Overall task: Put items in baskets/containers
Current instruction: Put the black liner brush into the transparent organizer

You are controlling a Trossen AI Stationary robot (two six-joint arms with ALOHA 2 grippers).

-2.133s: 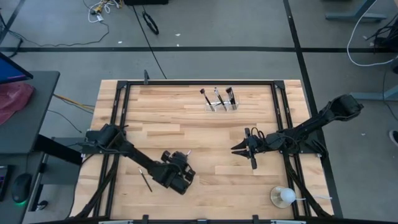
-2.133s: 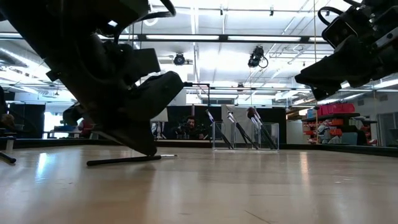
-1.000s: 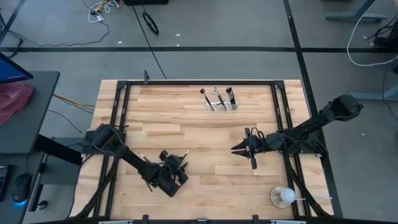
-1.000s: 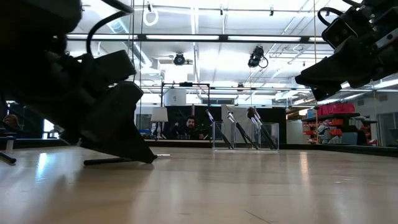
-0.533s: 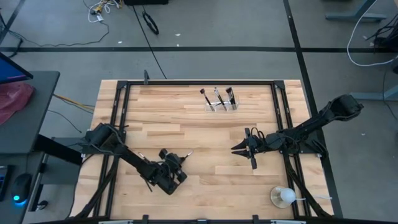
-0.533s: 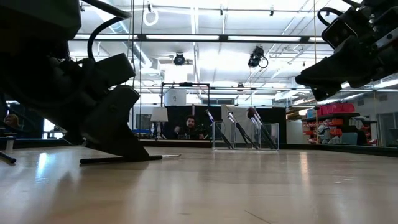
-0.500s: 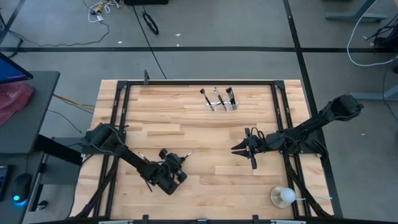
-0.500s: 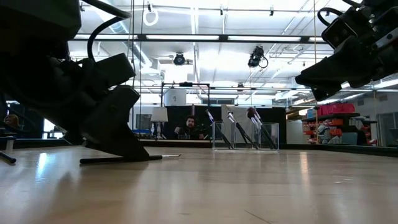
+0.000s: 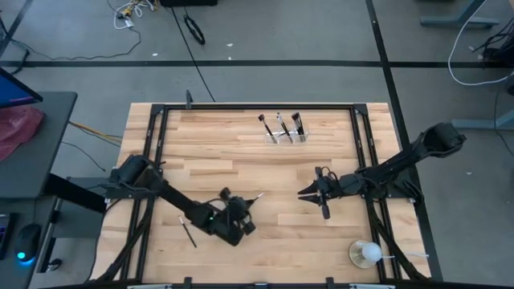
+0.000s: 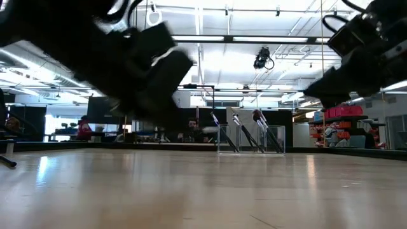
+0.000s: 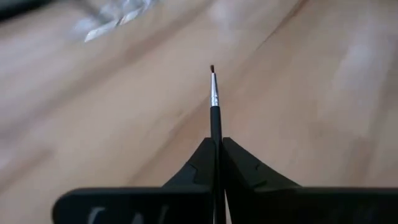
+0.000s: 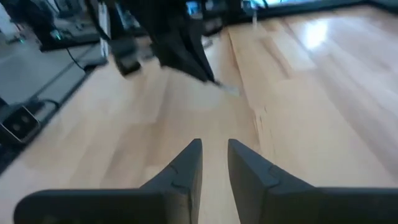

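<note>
Brushes: three in organizer point(image 9: 287, 137), one on table point(image 9: 186, 231).

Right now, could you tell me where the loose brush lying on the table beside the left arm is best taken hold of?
Probably mid-handle, from straight above, fingers across its width: the loose brush lies flat and slanted on the table, thin, with bare wood beside it. The left claw is shut on another brush.
</note>
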